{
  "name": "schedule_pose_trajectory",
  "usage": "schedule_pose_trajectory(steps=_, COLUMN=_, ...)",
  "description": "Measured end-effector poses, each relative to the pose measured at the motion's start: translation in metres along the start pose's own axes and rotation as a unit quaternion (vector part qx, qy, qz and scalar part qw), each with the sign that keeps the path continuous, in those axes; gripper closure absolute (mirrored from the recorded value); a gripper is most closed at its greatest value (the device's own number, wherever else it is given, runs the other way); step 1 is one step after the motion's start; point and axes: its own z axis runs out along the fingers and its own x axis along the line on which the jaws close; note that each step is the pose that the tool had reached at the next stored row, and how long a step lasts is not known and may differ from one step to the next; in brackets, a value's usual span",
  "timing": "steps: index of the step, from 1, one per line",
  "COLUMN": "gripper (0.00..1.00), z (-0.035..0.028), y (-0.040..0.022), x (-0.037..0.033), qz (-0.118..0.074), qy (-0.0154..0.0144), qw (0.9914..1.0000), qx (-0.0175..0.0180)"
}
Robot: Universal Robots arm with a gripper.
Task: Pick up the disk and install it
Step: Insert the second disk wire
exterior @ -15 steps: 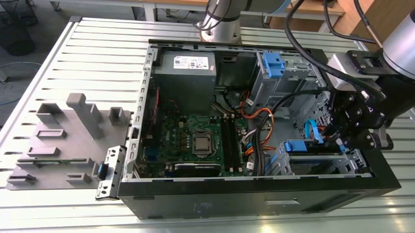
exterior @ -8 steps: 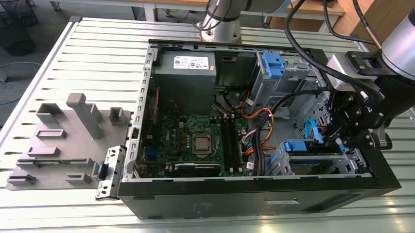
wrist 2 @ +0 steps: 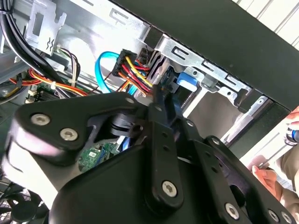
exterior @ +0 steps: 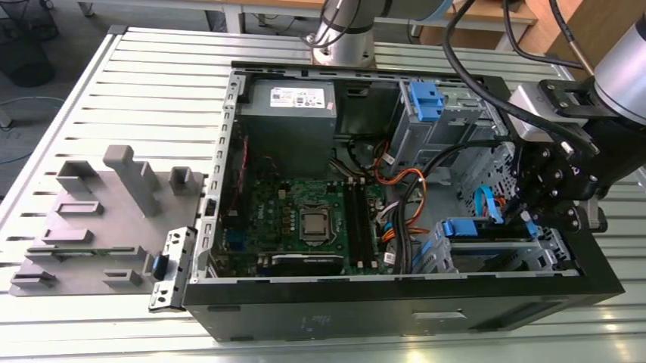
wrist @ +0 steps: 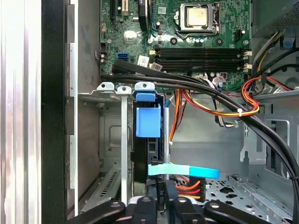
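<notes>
Gripper [exterior: 530, 219] down inside case [exterior: 383, 310], at drive cage [exterior: 553, 246] on exterior view's right. Disk [wrist: 148, 122] stands on edge in cage slot, blue carrier showing, seemingly fully in. In first wrist view, fingers [wrist: 180, 203] narrow, nearly together, tips just beside disk's cabled end; grip on it not clear. Blue and orange cables [wrist: 187, 179] lie beside tips. Motherboard [wrist: 187, 32] beyond cage.

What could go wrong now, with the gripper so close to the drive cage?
The blue data cable and the orange power wires lie right beside the disk; the gripper might snag them. A person's hand is in the background, not near the arm.
</notes>
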Motion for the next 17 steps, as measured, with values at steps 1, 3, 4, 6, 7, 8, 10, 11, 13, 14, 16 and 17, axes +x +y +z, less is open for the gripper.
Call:
schedule_pose_trajectory(steps=1, gripper=0.82, z=0.0, y=0.0, x=0.0, qz=0.0, qy=-0.0001, qw=1.0, qx=0.0)
schedule_pose_trajectory(steps=3, gripper=0.82, z=0.0002, y=0.0, x=0.0, qz=0.0, qy=-0.0002, qw=1.0, qx=0.0)
schedule_pose_trajectory(steps=4, gripper=0.82, z=0.0003, y=0.0, x=0.0, qz=0.0, qy=-0.0003, qw=1.0, qx=0.0)
schedule_pose_trajectory(steps=6, gripper=0.82, z=0.0002, y=0.0, x=0.0, qz=0.0, qy=-0.0002, qw=1.0, qx=0.0)
schedule_pose_trajectory(steps=7, gripper=0.82, z=-0.0001, y=0.0, x=0.0, qz=0.0, qy=-0.0004, qw=1.0, qx=0.0)
schedule_pose_trajectory(steps=8, gripper=0.82, z=-0.0006, y=0.0, x=0.0, qz=0.0, qy=-0.0006, qw=1.0, qx=-0.0001)
schedule_pose_trajectory(steps=10, gripper=0.82, z=-0.0019, y=0.0, x=-0.0001, qz=0.0, qy=-0.0004, qw=1.0, qx=-0.0001)
schedule_pose_trajectory(steps=11, gripper=0.82, z=-0.003, y=0.0, x=0.0, qz=0.0, qy=-0.0003, qw=1.0, qx=0.0)
schedule_pose_trajectory(steps=13, gripper=0.82, z=-0.0058, y=0.0, x=0.0, qz=0.0, qy=-0.0003, qw=1.0, qx=0.0)
schedule_pose_trajectory(steps=14, gripper=0.82, z=-0.0071, y=0.0, x=0.0, qz=0.0, qy=-0.0005, qw=1.0, qx=0.0)
schedule_pose_trajectory(steps=16, gripper=0.82, z=-0.0076, y=0.0, x=0.0001, qz=0.0, qy=-0.002, qw=1.0, qx=-0.0001)
schedule_pose_trajectory(steps=17, gripper=0.82, z=-0.0077, y=0.0, x=0.0005, qz=0.0, qy=-0.0023, qw=1.0, qx=-0.0001)
